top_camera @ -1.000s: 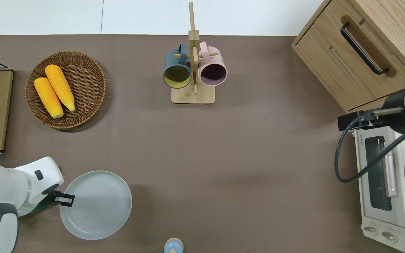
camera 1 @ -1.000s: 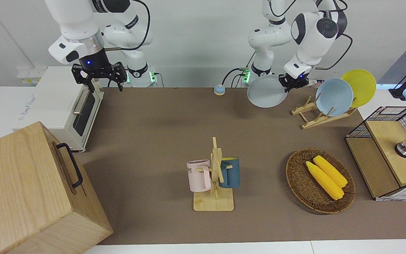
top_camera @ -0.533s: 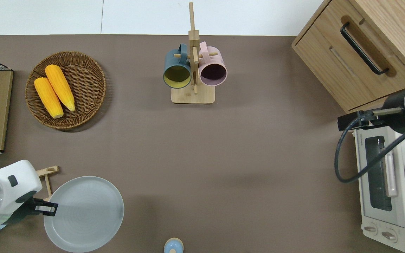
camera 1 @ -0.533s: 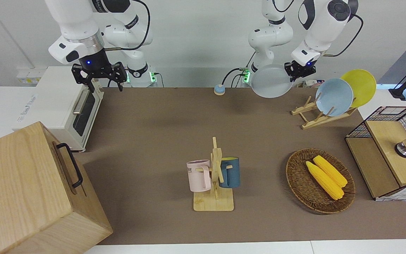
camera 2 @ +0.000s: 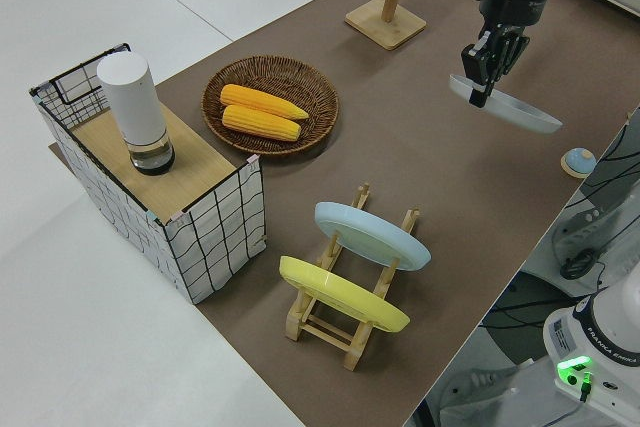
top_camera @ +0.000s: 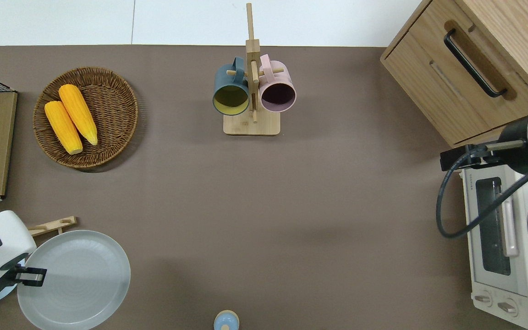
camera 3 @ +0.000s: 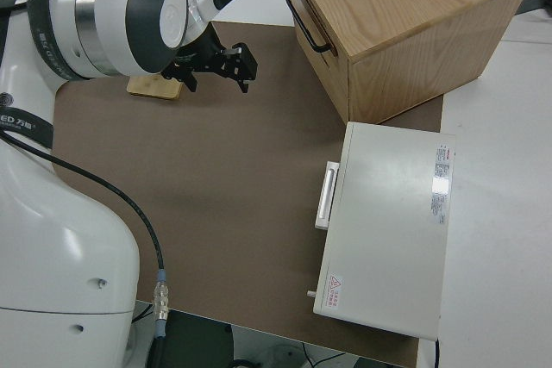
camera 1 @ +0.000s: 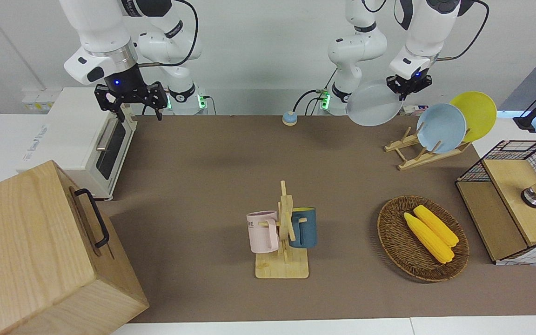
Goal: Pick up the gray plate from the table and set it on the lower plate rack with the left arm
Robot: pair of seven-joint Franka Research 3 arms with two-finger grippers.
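My left gripper (camera 1: pixel 407 86) is shut on the rim of the gray plate (camera 1: pixel 373 103) and holds it tilted in the air. In the overhead view the gripper (top_camera: pixel 30 276) and plate (top_camera: pixel 78 282) are over the table (camera 1: pixel 203 177) near the robots' edge, at the left arm's end, beside the free end of the lower plate rack (top_camera: pixel 53 224). The rack (camera 1: pixel 412 156) holds a light-blue plate (camera 1: pixel 441 128) and a yellow plate (camera 1: pixel 475 114) in its slots. The left side view shows the gripper (camera 2: pixel 485 72), plate (camera 2: pixel 510 109) and rack (camera 2: pixel 350 325). My right gripper (camera 1: pixel 133 100) is parked and open.
A mug stand (camera 1: pixel 284 232) with a pink and a dark blue mug stands mid-table. A wicker basket (camera 1: pixel 393 242) holds two corn cobs. A wire-sided shelf (camera 1: pixel 510 200), a wooden cabinet (camera 1: pixel 40 251), a toaster oven (camera 1: pixel 86 135) and a small blue knob (camera 1: pixel 289 118) are around.
My left gripper has lifted the gray plate higher and carried it toward the left arm's end of the table, closer to the rack. The right arm has not moved.
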